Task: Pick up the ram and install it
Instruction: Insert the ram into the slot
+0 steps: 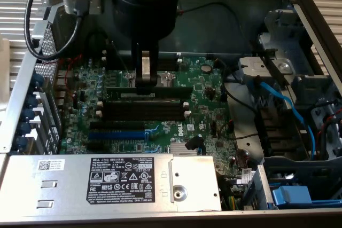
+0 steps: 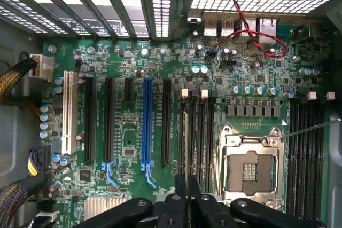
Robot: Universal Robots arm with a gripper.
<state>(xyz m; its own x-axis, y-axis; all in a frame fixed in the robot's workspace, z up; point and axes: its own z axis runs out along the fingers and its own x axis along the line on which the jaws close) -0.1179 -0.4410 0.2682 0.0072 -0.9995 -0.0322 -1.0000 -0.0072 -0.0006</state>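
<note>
The ram (image 1: pixel 165 94) stands on edge near the middle of the motherboard (image 1: pixel 206 105), lined up lengthwise with the bank of long memory slots. In the exterior view it appears over the row of that bank farthest from the blue expansion slot (image 1: pixel 115 134). The empty black slots (image 1: pixel 144 108) lie between it and the blue slot.

The gripper (image 1: pixel 145 83) comes straight down from above and meets the stick at about its mid-length. Its jaws are drawn narrow and appear to pinch the ram's upper edge. In the wrist view the fingertips (image 2: pixel 181 188) sit close together over the same bank of slots.

As a judgement, the pick-up is done and the stick has been carried to its slot and aligned with it. It looks to be still held above the slot, not yet lowered in. It is not yet pressed home, and the white latches at the slot ends have not closed on it. The gripper has not let go, so the installation reads as under way, not finished.
</note>
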